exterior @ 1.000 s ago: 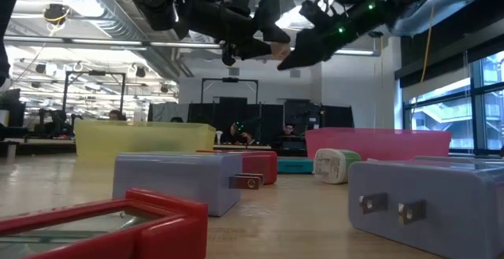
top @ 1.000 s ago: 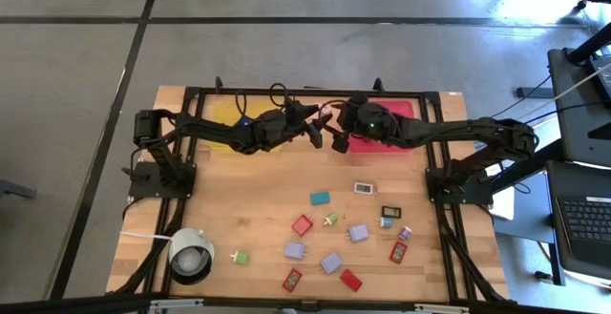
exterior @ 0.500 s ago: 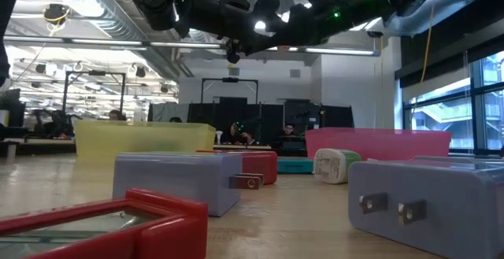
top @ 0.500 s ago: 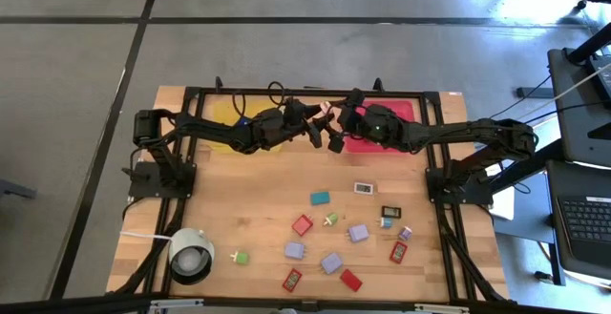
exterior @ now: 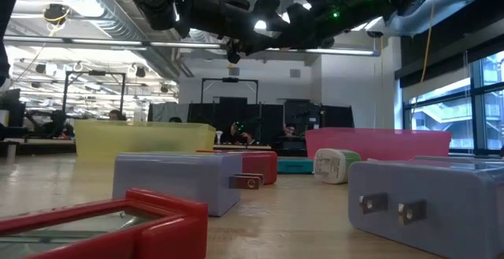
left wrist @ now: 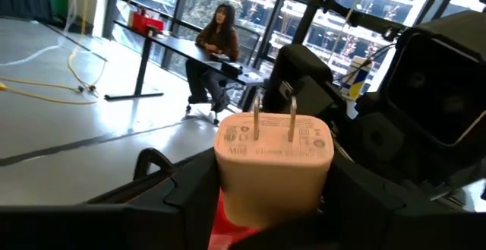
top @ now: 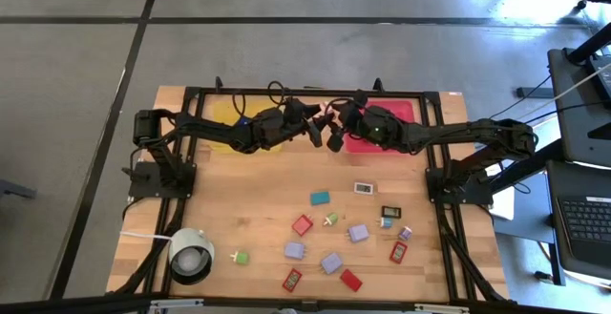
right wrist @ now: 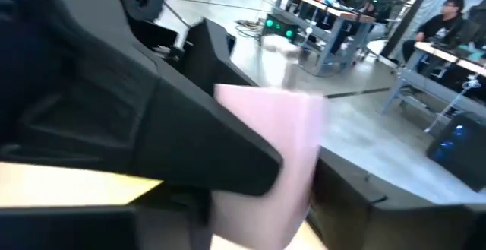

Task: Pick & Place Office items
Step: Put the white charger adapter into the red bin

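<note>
A pale pink plug block (left wrist: 273, 151) with two metal prongs hangs high over the table's far middle, between the yellow tray (top: 224, 118) and the red tray (top: 401, 112). My left gripper (top: 313, 128) comes from the left and is shut on it. My right gripper (top: 334, 130) meets it from the right and is shut on the same block (right wrist: 266, 159). Several other office items (top: 334, 242) lie flat on the near half of the wooden table. My left gripper pinches the block's two side faces (left wrist: 228, 185) between its fingers (left wrist: 178, 197), level, from the table's left. The pronged end points up. The block is lifted clear. My right gripper has a finger (right wrist: 190, 140) on either side of the block (right wrist: 296, 128), coming about level from the table's right. Which faces it has is hidden by its own fingers.
A white cylinder (top: 191, 254) stands at the near left corner. In the low view, lilac blocks (exterior: 177, 180) (exterior: 425, 204) and a red one (exterior: 102, 227) lie close to the camera, with both trays (exterior: 142, 137) (exterior: 378, 142) behind. People sit at desks beyond the table.
My right gripper has tipped up from a downward slant, risen a little and drawn its fingers in about the pink block that my left gripper holds. The block has stayed over the far middle, clear of the table.
</note>
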Robot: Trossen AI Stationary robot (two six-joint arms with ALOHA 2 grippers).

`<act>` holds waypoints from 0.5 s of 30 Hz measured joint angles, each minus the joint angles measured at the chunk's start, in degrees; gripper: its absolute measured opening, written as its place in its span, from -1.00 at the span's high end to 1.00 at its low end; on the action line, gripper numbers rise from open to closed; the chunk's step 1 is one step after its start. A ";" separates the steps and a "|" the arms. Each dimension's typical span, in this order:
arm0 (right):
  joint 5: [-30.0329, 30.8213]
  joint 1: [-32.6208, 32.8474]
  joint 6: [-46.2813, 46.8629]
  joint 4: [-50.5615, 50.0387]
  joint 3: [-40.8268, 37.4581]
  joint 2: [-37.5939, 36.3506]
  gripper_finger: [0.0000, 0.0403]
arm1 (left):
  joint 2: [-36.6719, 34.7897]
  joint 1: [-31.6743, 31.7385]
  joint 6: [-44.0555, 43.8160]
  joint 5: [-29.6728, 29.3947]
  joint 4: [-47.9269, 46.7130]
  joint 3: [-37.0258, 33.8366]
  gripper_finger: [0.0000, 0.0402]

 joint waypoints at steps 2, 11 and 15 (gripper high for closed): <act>0.07 0.00 0.51 -0.37 0.00 0.00 0.22 | 0.00 0.02 1.27 0.07 -0.22 0.02 -0.06; 0.35 -0.11 0.83 -4.32 0.11 -0.07 0.40 | -0.01 0.09 6.43 -2.00 -1.05 -0.13 -0.21; 6.63 -0.87 0.65 -9.10 0.14 -0.29 0.40 | -0.98 1.13 7.86 -4.83 -2.70 -0.15 -0.22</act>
